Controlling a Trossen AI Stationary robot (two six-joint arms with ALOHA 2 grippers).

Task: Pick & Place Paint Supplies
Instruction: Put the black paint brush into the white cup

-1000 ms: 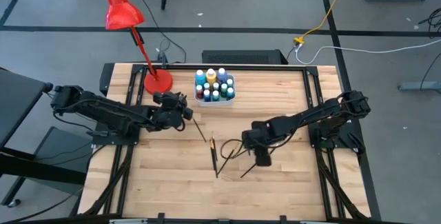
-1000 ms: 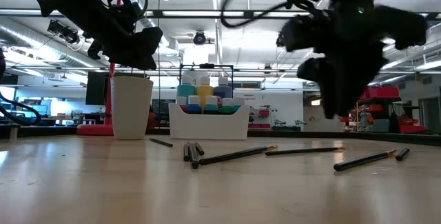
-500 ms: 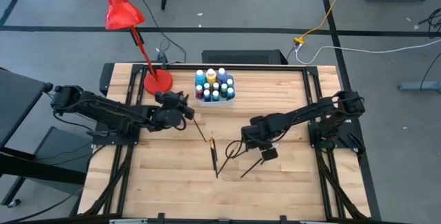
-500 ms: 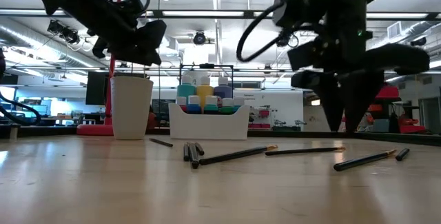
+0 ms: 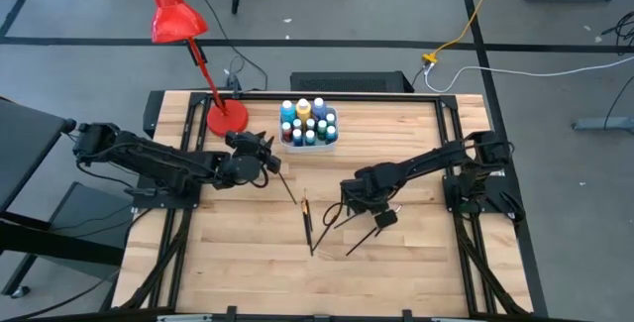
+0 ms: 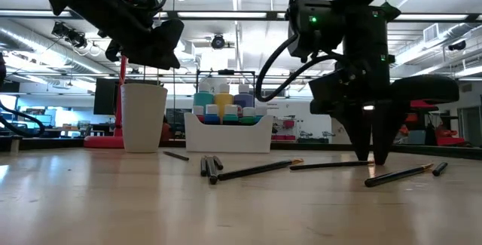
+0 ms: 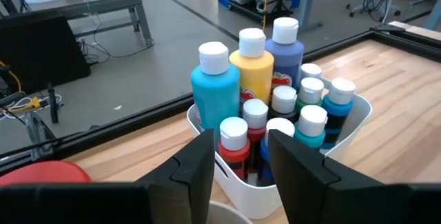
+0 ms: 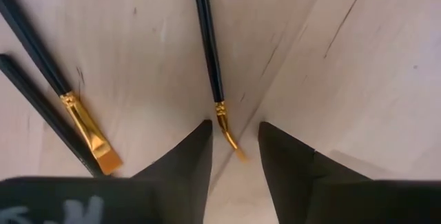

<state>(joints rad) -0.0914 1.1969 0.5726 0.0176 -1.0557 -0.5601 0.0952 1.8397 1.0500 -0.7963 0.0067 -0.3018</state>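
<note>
I have the right gripper (image 6: 373,158) down at the wooden tabletop (image 5: 396,263), its two dark fingers (image 8: 182,162) spread a little and straddling the orange-bristled tip of a thin black-handled paintbrush (image 8: 209,58); nothing is pinched yet, since the bristles sit in the gap between the finger pads with bare wood either side. I judge it is placed there because the brush lies flat, so the fingers must come down on both sides before they press together. Two more thin black brushes, one showing a flat orange tip (image 8: 69,107), lie just beside it, near enough that the fingers could nudge them. In the high view these loose brushes (image 5: 309,221) are scattered mid-table, apart from the white plastic caddy (image 5: 327,146) packed with upright small paint bottles (image 7: 251,65). My left gripper (image 7: 238,165) hangs above the table beside that caddy and over the rim of a white cup (image 6: 143,117), its fingers parted and holding nothing that I can see; I take it to be waiting. A red desk lamp (image 5: 176,17) stands at the far left corner.
</note>
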